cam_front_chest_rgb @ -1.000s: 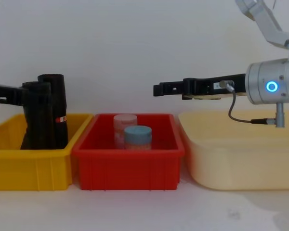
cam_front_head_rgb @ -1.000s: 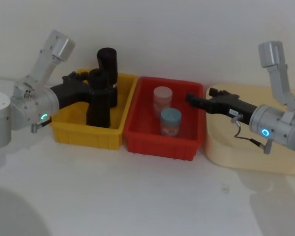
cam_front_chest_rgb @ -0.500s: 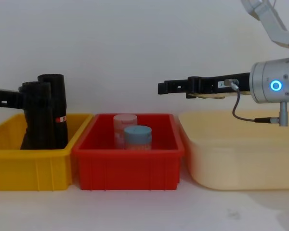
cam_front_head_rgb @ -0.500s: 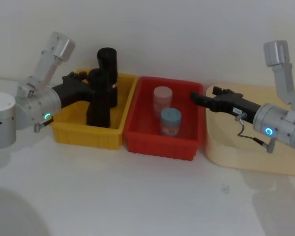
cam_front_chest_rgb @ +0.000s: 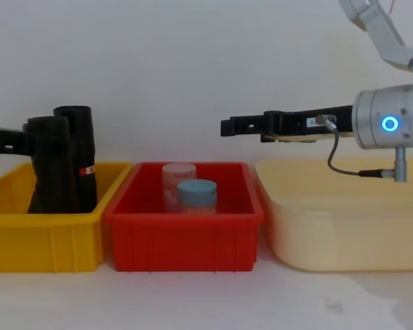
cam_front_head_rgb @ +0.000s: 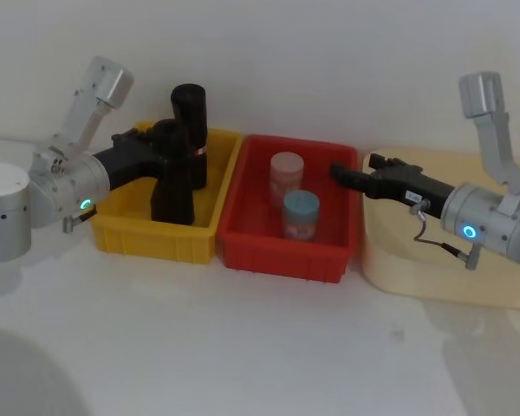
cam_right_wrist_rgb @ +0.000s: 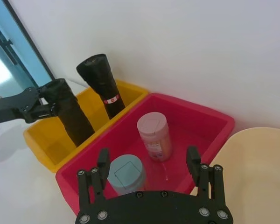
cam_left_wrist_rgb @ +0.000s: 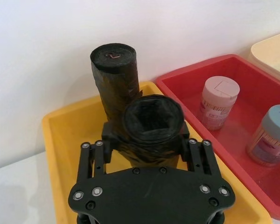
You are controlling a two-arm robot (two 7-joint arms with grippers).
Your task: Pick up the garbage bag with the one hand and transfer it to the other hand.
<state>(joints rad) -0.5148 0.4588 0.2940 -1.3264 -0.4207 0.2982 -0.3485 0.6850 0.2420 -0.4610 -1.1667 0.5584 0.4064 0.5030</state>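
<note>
Gripping the garbage bag [cam_front_chest_rgb: 51, 172] near its top, the left gripper [cam_front_head_rgb: 165, 143] has its jaws clamped on the thick roll. We see its lower end inside the yellow bin [cam_front_head_rgb: 126, 227], just in front of the slimmer labelled roll [cam_front_head_rgb: 191, 113]. The right gripper [cam_front_head_rgb: 340, 174] hovers above the right rim of the red bin [cam_front_head_rgb: 282, 256], jaws spread wide. We judge 2 risks: the soft plastic may slide through the jaws on lifting, and a low sideways carry could catch the bin wall or tip the neighbouring roll.
</note>
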